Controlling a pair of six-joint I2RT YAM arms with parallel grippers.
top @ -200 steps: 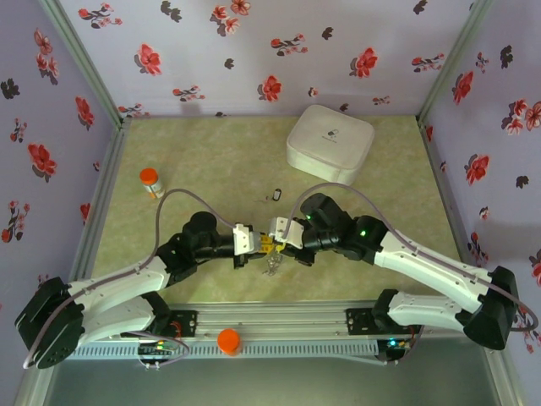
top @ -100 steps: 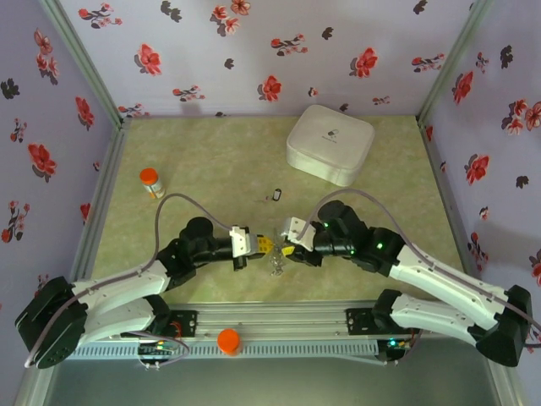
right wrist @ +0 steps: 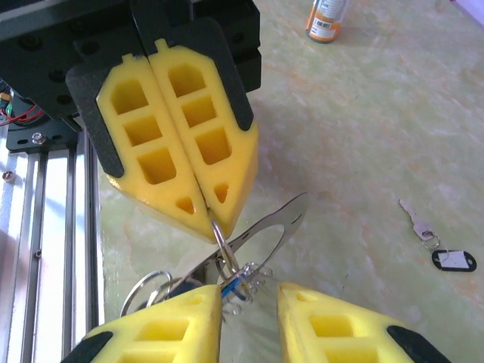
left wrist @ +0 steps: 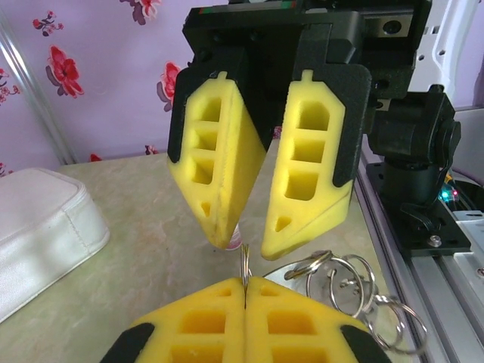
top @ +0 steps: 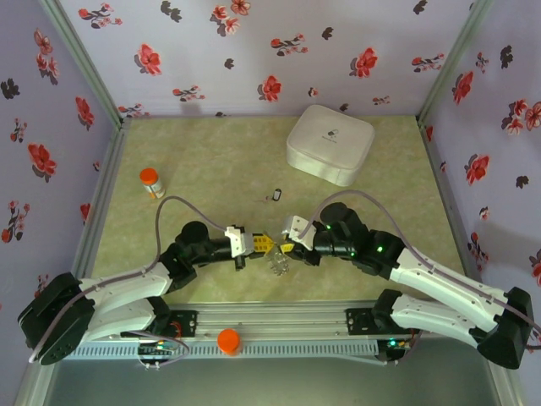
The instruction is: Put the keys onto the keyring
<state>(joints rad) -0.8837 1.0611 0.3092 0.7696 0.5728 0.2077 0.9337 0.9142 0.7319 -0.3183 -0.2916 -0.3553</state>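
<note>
On the table (top: 211, 161) your two arms meet near the front edge. Your left gripper (left wrist: 244, 281) is clenched on the thin wire of the keyring (top: 277, 264) (standing it edge-on). The right gripper (right wrist: 249, 302) waits just beside it, jaws released and holding nothing. A blue-headed key (right wrist: 234, 286) seems to hang in the cluster already. The black-headed key (right wrist: 454, 259) lies well apart, toward the white box (top: 330, 144). By my reckoning you should fetch that one next, keeping the ring steady for threading.

white box (top: 330, 144), orange-capped bottle (top: 151, 183)
</note>
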